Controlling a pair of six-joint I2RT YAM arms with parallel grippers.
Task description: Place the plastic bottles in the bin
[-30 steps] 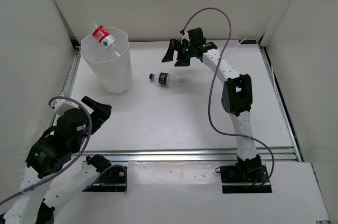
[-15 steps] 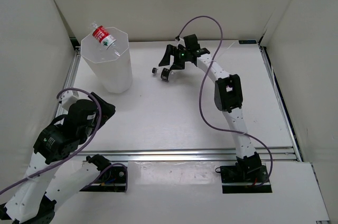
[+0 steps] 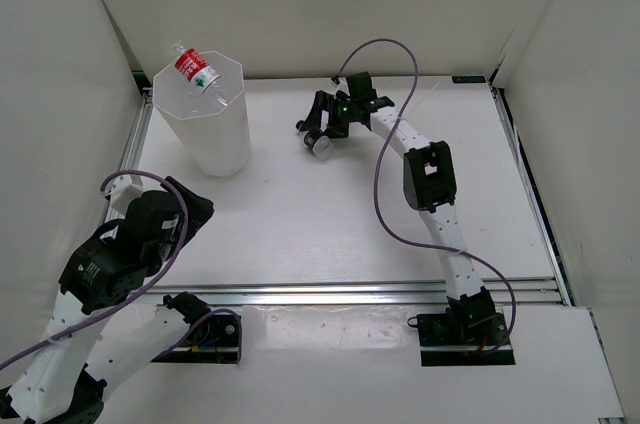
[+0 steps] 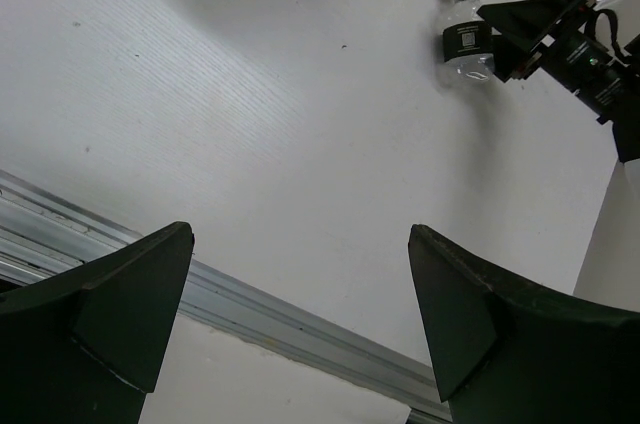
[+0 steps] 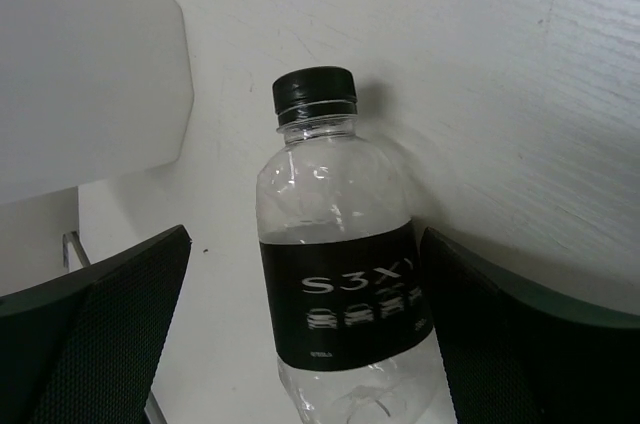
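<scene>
Black-label bottle (image 5: 340, 274) lay flat on the table (image 3: 300, 224), its long axis running down the gap of my right gripper (image 5: 305, 344), cap pointing away, toward the bin (image 3: 205, 134). Right jaws stood wide either side of it. Left gripper (image 4: 300, 284) gaped too, holding nothing. Ribbed white tabletop, plain white walls (image 3: 300, 4). Clear body, black cap, white print on the label.

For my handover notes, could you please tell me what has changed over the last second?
The right gripper came down to straddle the black-label bottle, jaws open, nothing gripped yet. The red-label bottle at the top of the bin stayed put; the left gripper stayed open.
</scene>
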